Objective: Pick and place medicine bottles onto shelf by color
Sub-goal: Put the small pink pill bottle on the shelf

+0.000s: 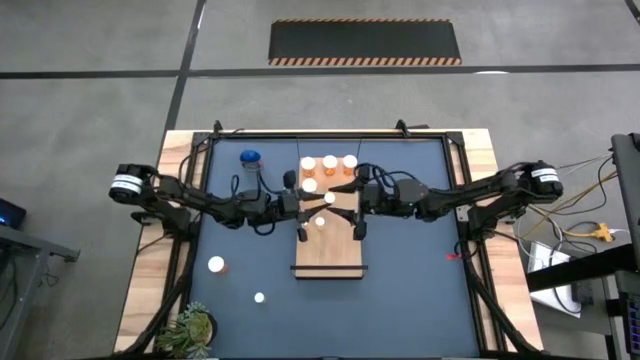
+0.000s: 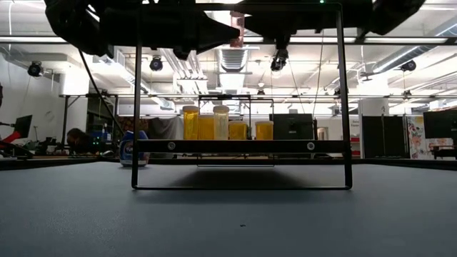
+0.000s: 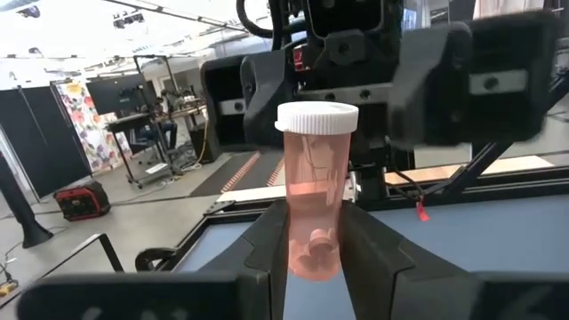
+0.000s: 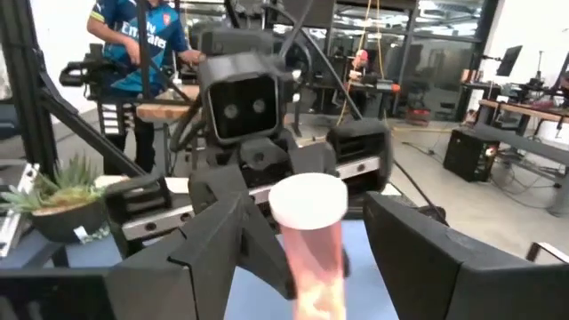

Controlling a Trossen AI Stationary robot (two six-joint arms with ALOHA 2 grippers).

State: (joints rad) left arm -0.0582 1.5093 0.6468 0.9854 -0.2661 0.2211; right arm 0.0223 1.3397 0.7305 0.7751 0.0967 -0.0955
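While the left fingers (image 3: 258, 244) pinch an orange bottle (image 3: 315, 191), the right fingers (image 4: 418, 249) stand spread beside it.

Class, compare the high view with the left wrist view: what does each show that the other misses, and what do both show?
Only the high view shows the blue bottle, the shelf, the plant and two loose bottles on the table. Only the left wrist view shows the left hand shut on the orange bottle with its white cap, and pills inside. Both show the right hand facing the left one, open.
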